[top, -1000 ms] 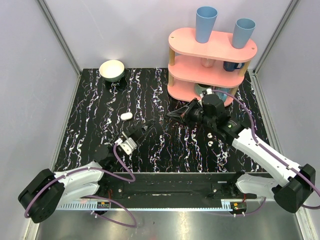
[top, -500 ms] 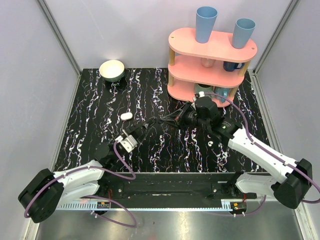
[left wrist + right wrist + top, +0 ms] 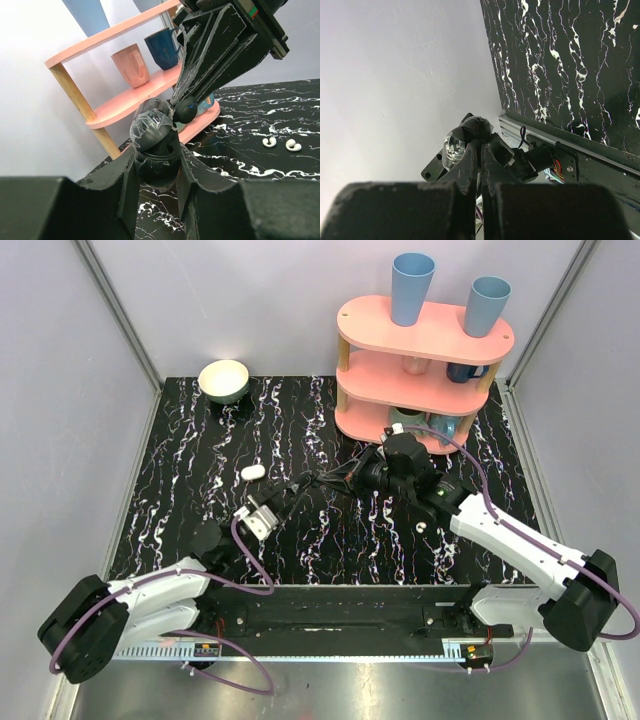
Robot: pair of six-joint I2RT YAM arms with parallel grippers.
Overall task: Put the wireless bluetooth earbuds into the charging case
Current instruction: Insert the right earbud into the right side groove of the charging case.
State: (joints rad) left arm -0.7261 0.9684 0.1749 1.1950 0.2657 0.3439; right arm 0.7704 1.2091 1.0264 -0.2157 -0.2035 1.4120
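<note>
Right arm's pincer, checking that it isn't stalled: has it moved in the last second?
Yes. The right pincer has moved left, away from the pink three-tier shelf and closer to the left pincer.

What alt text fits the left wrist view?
The left end effector clamps a dark round container with a clear lid, while the right end effector holds a small dark ball at its rim. Two white earbuds lie on the marble table at right; a pink shelf with mugs stands behind.
</note>
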